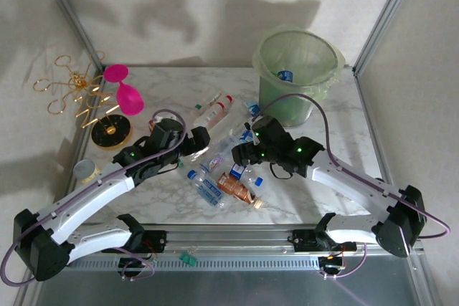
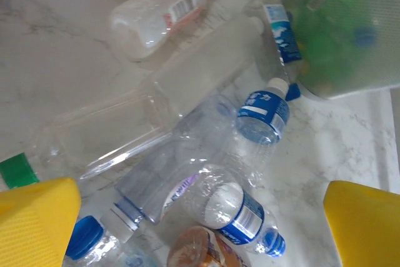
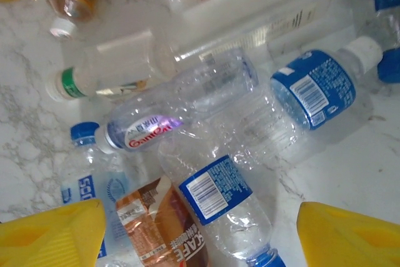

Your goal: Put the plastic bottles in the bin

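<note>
Left tool (image 1: 203,142) and right tool (image 1: 242,154), both open, above the plastic bottles (image 1: 209,190)
From above, we see the bottles heaped mid-tabletop (image 1: 330,202), the bin (image 1: 281,99) at the far right corner; through the left wrist our yellow fingers (image 2: 37,223) stand wide apart over clear bottles; through the right wrist, wide apart over blue-labelled and copper-brown ones
</note>
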`<state>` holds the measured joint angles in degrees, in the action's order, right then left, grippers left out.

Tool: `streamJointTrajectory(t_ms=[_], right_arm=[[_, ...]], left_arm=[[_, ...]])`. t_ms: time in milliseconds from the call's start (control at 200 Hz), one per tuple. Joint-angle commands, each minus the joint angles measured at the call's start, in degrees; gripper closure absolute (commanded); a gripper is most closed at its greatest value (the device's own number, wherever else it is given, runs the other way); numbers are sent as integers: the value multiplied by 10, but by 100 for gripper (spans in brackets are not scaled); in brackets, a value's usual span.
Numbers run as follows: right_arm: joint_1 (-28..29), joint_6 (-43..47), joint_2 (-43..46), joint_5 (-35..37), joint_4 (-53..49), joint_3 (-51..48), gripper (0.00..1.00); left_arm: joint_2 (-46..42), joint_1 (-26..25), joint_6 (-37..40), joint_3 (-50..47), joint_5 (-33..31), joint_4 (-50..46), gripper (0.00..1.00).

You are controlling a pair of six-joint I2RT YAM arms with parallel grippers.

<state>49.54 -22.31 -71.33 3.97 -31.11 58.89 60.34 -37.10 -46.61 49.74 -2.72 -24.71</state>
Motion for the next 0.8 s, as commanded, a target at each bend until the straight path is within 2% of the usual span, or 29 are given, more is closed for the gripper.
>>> streamJointTrajectory(t_ms=[0,105,295,396,471,531,796], right_arm=[[-3,-9,-1,-13,-22,4,20],[-3,-13,10,1,-32,3,20],[-2,-15,17,18,-33,-10,20],[-3,-14,16,53,-41,-15,20],[-2,-11,17,68,-43,-15,19],[-2,-9,23,67,-33,-19,19],[-2,-9,45,59,-14,-43,19]], left_arm=[[-8,10,-80,-33,13,-24,0],[7,17,-126,-39,7,-60,2],[33,16,-135,-41,29,-80,6],[61,-25,-144,-18,28,-121,5],[83,-50,-146,-24,67,-123,4],[96,-59,-149,-31,75,-131,5],[132,-64,-170,-89,149,-62,9]])
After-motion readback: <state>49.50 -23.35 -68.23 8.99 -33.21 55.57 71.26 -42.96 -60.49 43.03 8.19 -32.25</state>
